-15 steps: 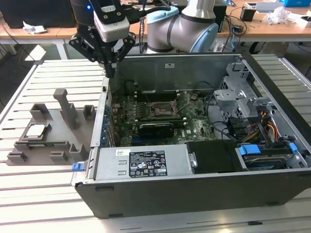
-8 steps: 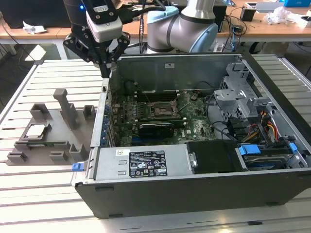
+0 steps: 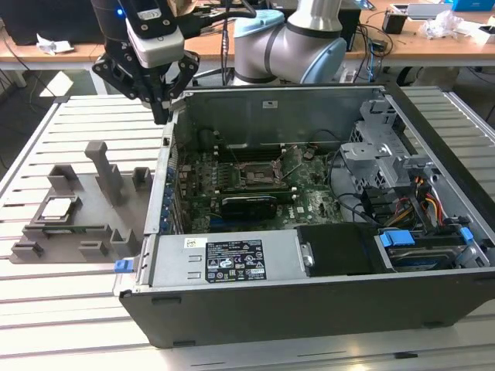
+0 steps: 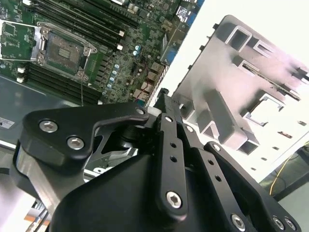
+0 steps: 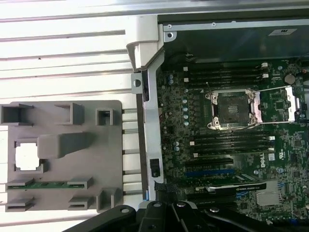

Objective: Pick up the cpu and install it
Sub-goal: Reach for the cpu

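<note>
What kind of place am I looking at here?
Most likely a robotics lab or workshop bench: a robot arm works at an opened computer case on a slatted metal table, with cluttered desks behind.

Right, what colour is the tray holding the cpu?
Grey; the tray under the cpu shows best in the first wrist view.

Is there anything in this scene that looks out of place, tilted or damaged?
Nothing stands out. The small square silver-topped cpu lies flat in its recess of the grey plastic tray. The black motherboard socket is open and empty. The black gripper hangs near a corner of the open metal computer case.
</note>
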